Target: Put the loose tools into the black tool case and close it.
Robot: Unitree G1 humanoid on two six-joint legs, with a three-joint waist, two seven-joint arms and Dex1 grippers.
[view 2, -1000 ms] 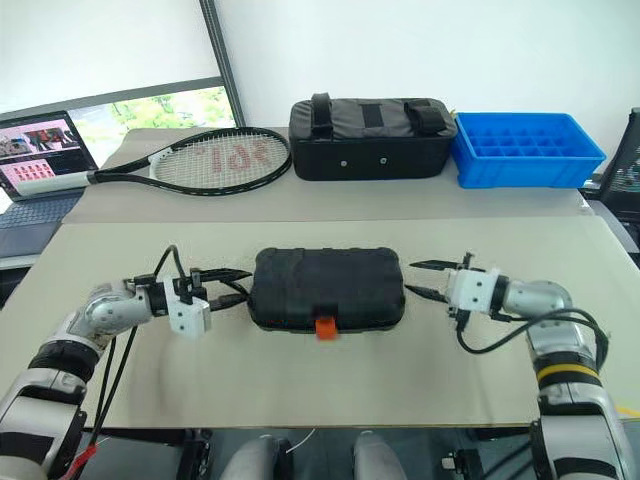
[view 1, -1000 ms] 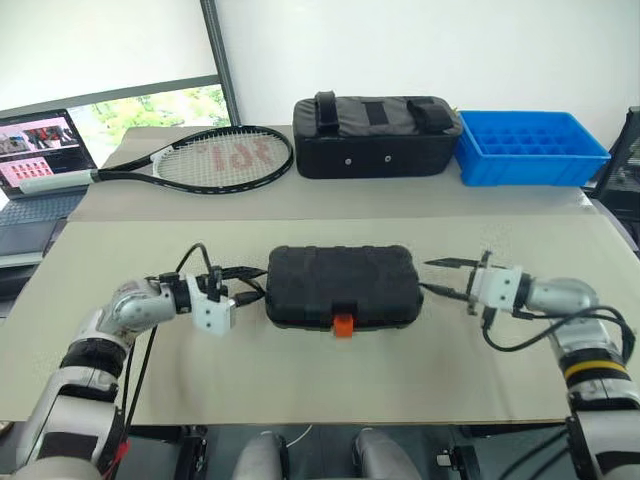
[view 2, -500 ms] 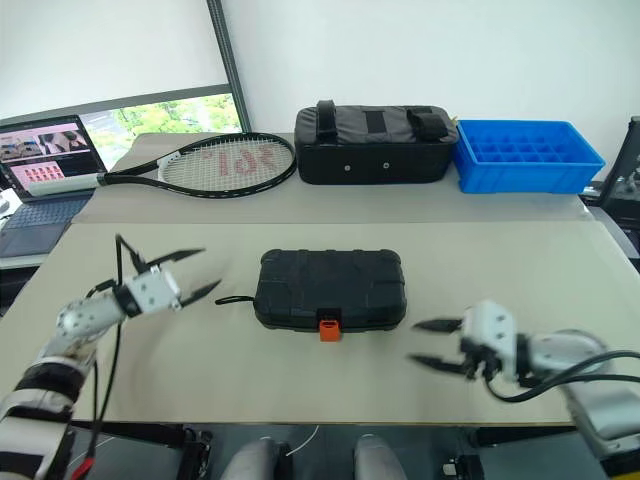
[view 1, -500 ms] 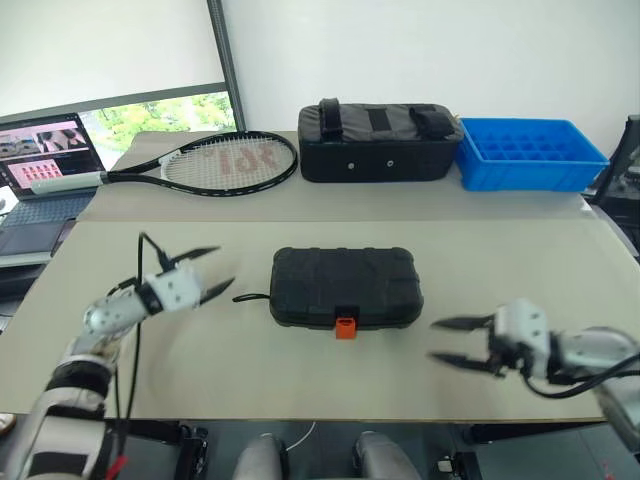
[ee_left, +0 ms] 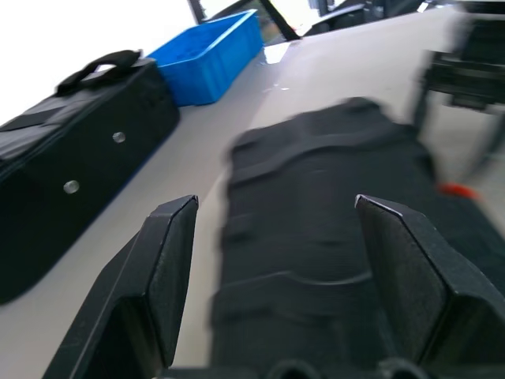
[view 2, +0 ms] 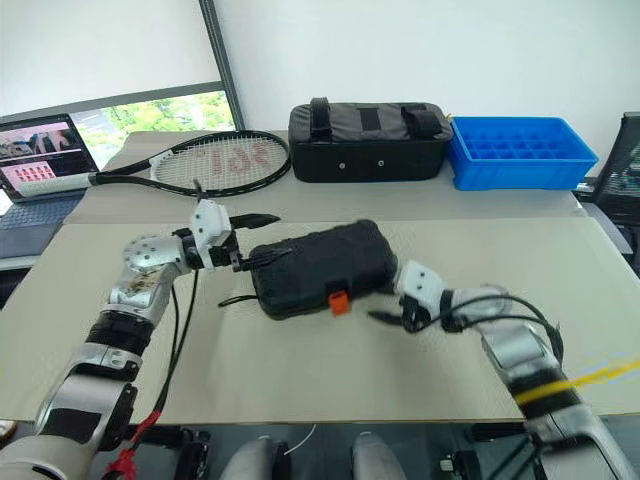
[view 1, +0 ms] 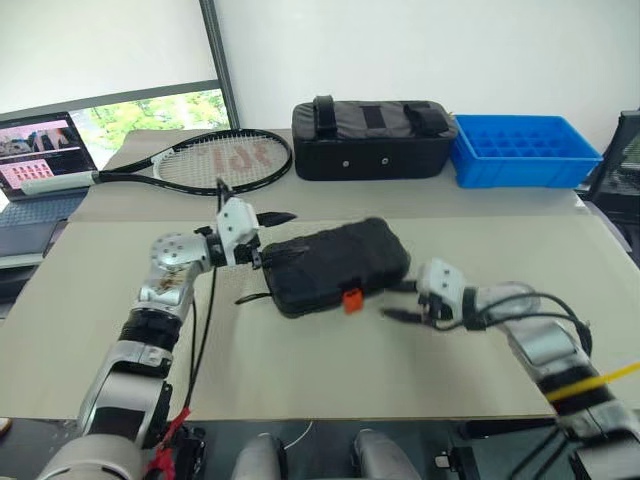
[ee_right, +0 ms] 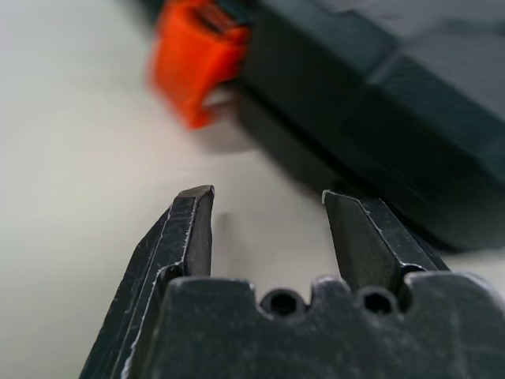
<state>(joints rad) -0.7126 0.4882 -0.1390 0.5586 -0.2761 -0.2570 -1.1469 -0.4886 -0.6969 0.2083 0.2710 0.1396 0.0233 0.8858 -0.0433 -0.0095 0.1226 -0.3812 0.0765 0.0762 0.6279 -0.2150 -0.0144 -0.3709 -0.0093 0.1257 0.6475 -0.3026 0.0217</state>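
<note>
The black tool case (view 1: 335,262) lies shut and skewed on the near table, its orange latch (view 1: 351,298) facing me. My left gripper (view 1: 288,233) is open at the case's left end. In the left wrist view its fingers (ee_left: 170,268) stand wide apart with the case's textured top (ee_left: 316,237) running between and beyond them. My right gripper (view 1: 398,300) is open and low at the case's front right side, beside the latch (ee_right: 197,63), with nothing between its fingers (ee_right: 193,229). The loose tools are out of view.
On the far table lie a tennis racket (view 1: 215,160), a black fabric bag with straps (view 1: 372,138) and a blue plastic tray (view 1: 525,150). A laptop (view 1: 40,150) sits at the far left. Bare table surface surrounds the case.
Both grippers swung away from the case half a second ago and have come back in to it. The case now lies turned, its right end further from me.
</note>
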